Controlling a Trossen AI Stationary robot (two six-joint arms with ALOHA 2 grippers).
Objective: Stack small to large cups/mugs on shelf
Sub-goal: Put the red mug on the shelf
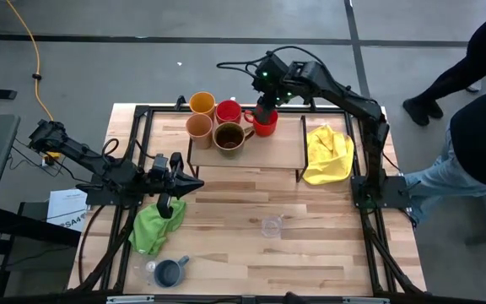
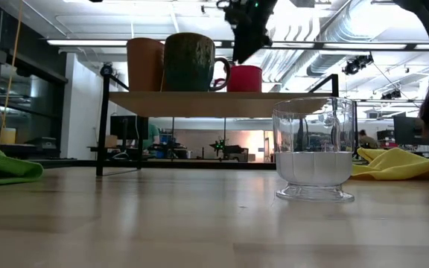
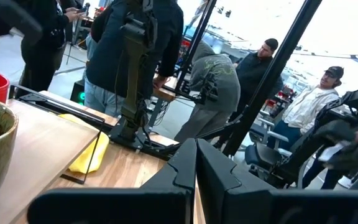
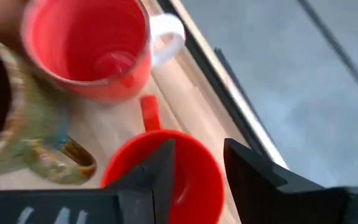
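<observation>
On the shelf stand a yellow-orange cup, a tan cup, a brown mug and two red mugs, all upright on their bases. My right gripper hangs open just above the nearer red mug. One finger is over the mug's hollow, the other outside its rim. In the low view the gripper appears clear of that mug. My left gripper waits shut over the table's left half.
A clear glass stands mid-table. A blue-grey mug and a green cloth lie near the front left. A yellow cloth drapes at the shelf's right end. A person stands by the table's right side.
</observation>
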